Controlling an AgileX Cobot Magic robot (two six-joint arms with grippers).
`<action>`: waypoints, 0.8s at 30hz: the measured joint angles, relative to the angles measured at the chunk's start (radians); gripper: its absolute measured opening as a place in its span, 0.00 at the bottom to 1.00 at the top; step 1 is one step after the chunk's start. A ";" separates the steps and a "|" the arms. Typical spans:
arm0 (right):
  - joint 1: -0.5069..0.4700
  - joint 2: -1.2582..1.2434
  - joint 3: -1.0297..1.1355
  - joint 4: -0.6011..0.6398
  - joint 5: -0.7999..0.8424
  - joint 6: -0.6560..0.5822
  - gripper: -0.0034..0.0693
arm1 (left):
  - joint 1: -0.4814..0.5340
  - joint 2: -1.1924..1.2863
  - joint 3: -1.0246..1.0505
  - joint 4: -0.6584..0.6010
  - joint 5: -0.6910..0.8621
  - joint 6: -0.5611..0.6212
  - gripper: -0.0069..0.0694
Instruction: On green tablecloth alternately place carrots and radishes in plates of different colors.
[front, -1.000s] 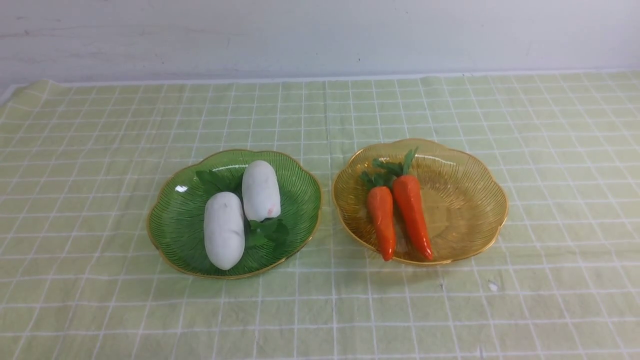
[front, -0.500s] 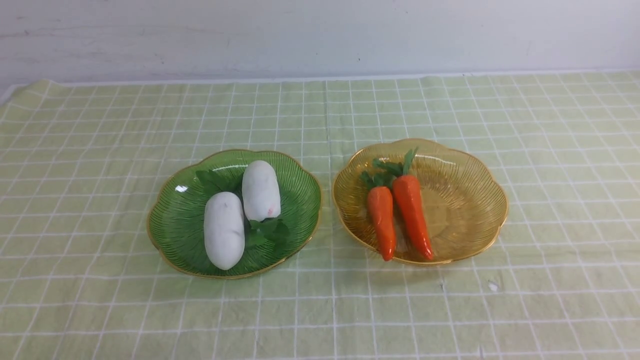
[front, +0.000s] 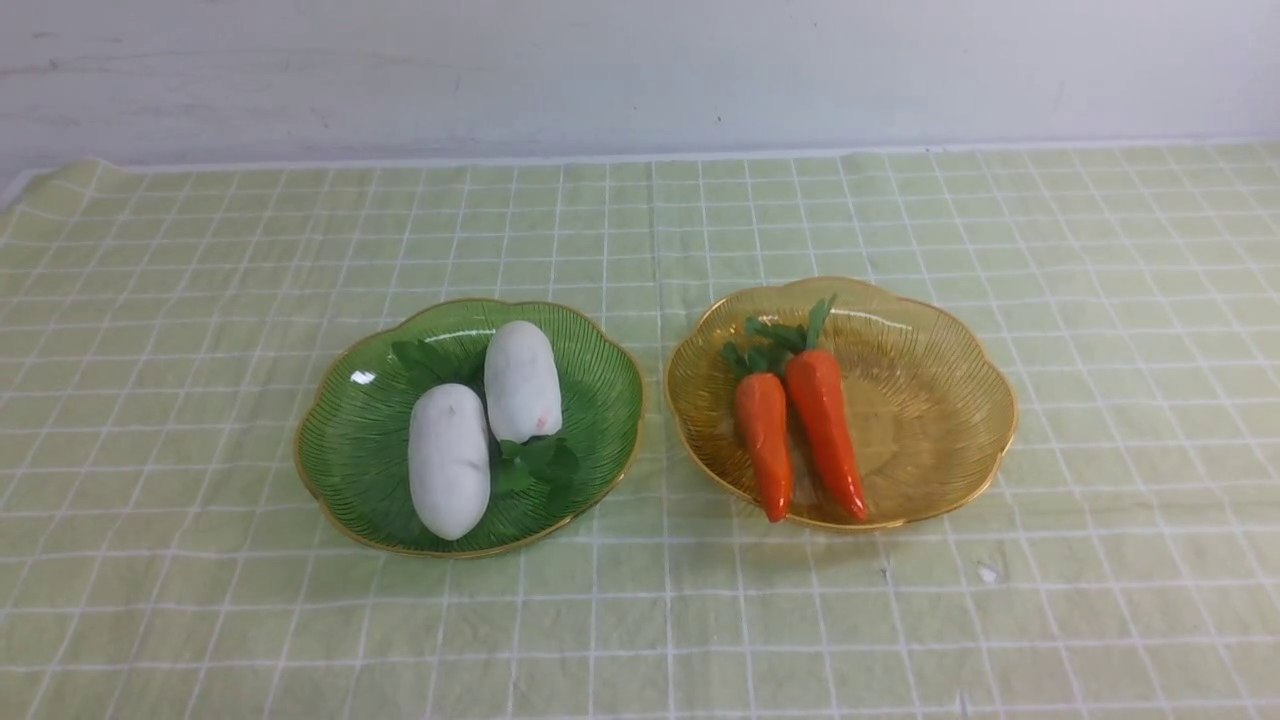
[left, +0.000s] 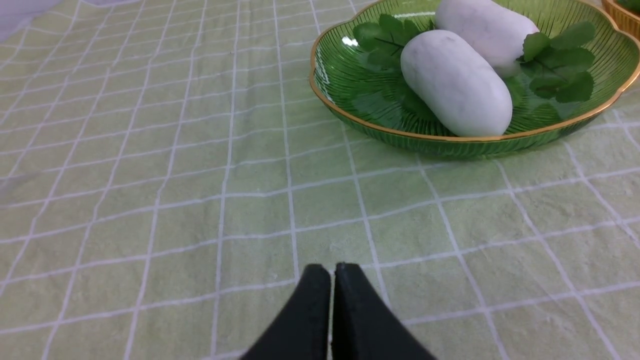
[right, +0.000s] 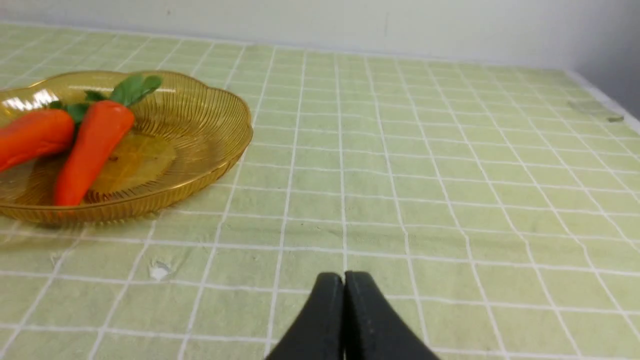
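Note:
Two white radishes lie side by side in the dark green plate, left of centre on the green tablecloth. Two orange carrots lie in the amber plate to its right. Neither arm shows in the front view. In the left wrist view my left gripper is shut and empty over bare cloth, short of the green plate and its radishes. In the right wrist view my right gripper is shut and empty, apart from the amber plate with its carrots.
A pale wall runs behind the table's far edge. The cloth's far left corner is rumpled. A small white speck lies on the cloth in front of the amber plate. The table's right edge shows in the right wrist view.

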 joint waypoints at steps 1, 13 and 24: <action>0.003 0.000 0.000 0.005 0.003 0.000 0.03 | 0.000 0.000 0.000 0.000 0.000 0.000 0.08; 0.012 0.000 -0.001 0.013 0.006 -0.001 0.03 | 0.000 0.000 0.000 0.000 0.000 0.000 0.08; 0.012 0.000 -0.001 0.013 0.006 -0.001 0.03 | 0.000 0.000 0.000 0.000 0.000 0.000 0.08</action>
